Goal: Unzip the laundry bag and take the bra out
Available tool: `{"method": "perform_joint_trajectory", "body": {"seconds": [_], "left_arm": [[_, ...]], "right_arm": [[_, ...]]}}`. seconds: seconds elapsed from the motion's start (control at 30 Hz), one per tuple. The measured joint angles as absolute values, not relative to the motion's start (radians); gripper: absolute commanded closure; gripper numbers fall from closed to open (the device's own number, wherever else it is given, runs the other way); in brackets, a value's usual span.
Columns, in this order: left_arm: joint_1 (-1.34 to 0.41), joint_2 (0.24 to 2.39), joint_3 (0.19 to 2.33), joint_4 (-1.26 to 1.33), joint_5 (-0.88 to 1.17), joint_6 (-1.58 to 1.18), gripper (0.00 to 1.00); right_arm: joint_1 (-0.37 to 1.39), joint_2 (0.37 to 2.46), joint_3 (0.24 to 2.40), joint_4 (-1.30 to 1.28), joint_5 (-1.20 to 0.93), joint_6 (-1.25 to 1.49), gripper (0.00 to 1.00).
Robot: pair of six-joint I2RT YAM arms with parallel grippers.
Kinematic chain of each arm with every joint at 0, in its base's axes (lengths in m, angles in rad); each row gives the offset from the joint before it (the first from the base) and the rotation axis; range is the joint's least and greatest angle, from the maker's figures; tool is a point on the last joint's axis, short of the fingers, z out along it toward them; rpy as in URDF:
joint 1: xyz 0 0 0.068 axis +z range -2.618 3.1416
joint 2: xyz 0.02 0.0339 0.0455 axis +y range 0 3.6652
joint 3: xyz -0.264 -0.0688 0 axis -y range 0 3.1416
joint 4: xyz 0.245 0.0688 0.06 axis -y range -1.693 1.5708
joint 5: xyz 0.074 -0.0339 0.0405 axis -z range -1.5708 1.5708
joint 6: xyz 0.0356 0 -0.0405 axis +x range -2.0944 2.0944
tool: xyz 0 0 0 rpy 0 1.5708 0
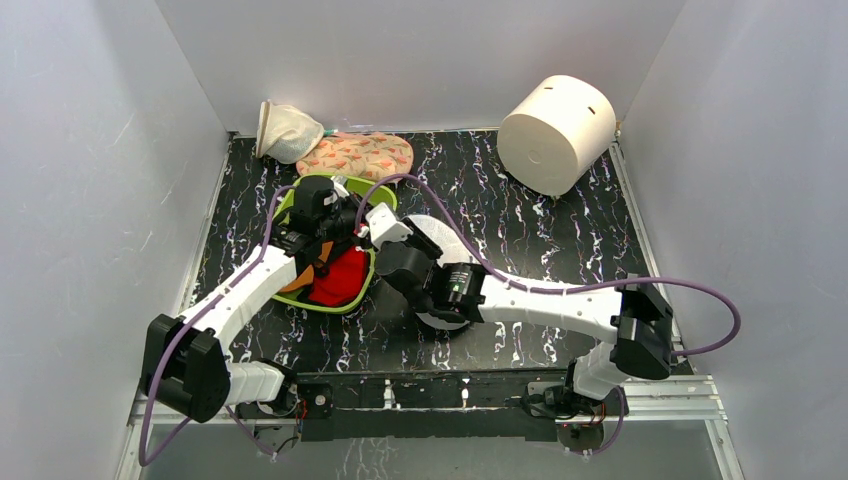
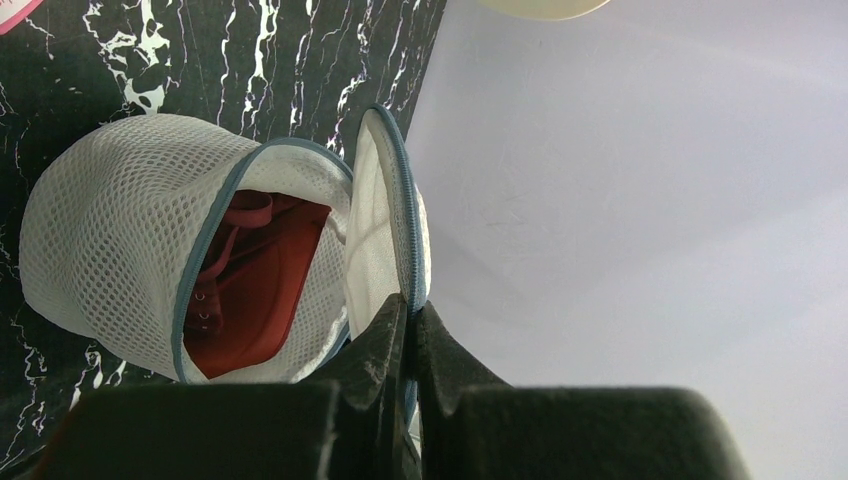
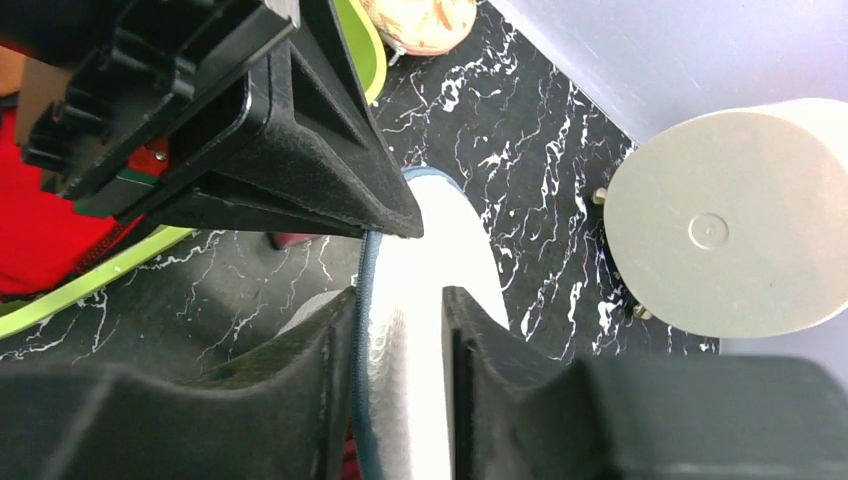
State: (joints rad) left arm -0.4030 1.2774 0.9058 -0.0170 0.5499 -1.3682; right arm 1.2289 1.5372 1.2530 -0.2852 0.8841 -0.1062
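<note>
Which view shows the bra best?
Left wrist: the red bra lies inside the unzipped laundry bag, straps visible. Top external hides it under the arms; right wrist shows only the bag's flap inside the right hand.

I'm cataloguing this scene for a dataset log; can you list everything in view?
laundry bag: one, white mesh, blue-grey zip, table centre, unzipped
bra: one, red, inside the laundry bag
tub: one, lime green, left of the bag, holding red cloth
floral pouch: one, cream and pink, table's back
mesh pouch: one, cream, back left corner
cylinder: one, white, back right
table: one, black marbled
left gripper: one, black, jaws shut on the bag's flap
right gripper: one, black, jaws open at the flap
</note>
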Motion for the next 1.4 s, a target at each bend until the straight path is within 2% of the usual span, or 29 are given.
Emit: {"method": "perform_joint_trajectory", "body": {"seconds": [0.13, 0.2, 0.27, 0.33, 0.43, 0.53, 0.6, 0.77, 1.0, 1.13, 1.4], "left_arm": [[-0.403, 1.277, 0.917, -0.027, 0.549, -1.362, 1.0], [-0.403, 1.277, 0.926, -0.032, 0.548, -1.354, 0.94], [-0.403, 1.277, 0.936, -0.037, 0.548, -1.341, 0.8], [-0.403, 1.277, 0.941, -0.043, 0.542, -1.32, 0.55], [-0.403, 1.271, 0.944, -0.051, 0.533, -1.288, 0.29], [-0.403, 1.252, 0.952, -0.07, 0.515, -1.247, 0.11], [-0.403, 1.235, 0.965, -0.094, 0.496, -1.207, 0.07], [-0.403, 1.182, 0.991, -0.149, 0.447, -1.079, 0.07], [-0.421, 1.207, 0.982, -0.197, 0.446, -0.935, 0.06], [-0.49, 1.266, 0.97, -0.216, 0.443, -0.872, 0.07], [-0.694, 1.425, 0.987, -0.25, 0.362, -0.788, 0.4]], "right_arm": [[1.229, 1.546, 1.256, -0.289, 0.902, -0.109, 0.87], [1.229, 1.546, 1.257, -0.289, 0.903, -0.103, 1.0], [1.227, 1.544, 1.257, -0.289, 0.884, -0.09, 1.0], [1.209, 1.53, 1.256, -0.292, 0.826, -0.054, 1.0], [1.138, 1.464, 1.233, -0.285, 0.688, 0.015, 1.0], [1.032, 1.357, 1.172, -0.249, 0.557, 0.097, 1.0], [0.946, 1.268, 1.109, -0.206, 0.469, 0.171, 1.0], [0.789, 1.093, 0.947, -0.11, 0.355, 0.376, 1.0], [0.677, 0.959, 0.781, -0.064, 0.312, 0.662, 1.0], [0.648, 0.929, 0.745, -0.055, 0.308, 0.746, 1.0], [0.632, 0.912, 0.743, -0.089, 0.324, 0.768, 1.0]]}}
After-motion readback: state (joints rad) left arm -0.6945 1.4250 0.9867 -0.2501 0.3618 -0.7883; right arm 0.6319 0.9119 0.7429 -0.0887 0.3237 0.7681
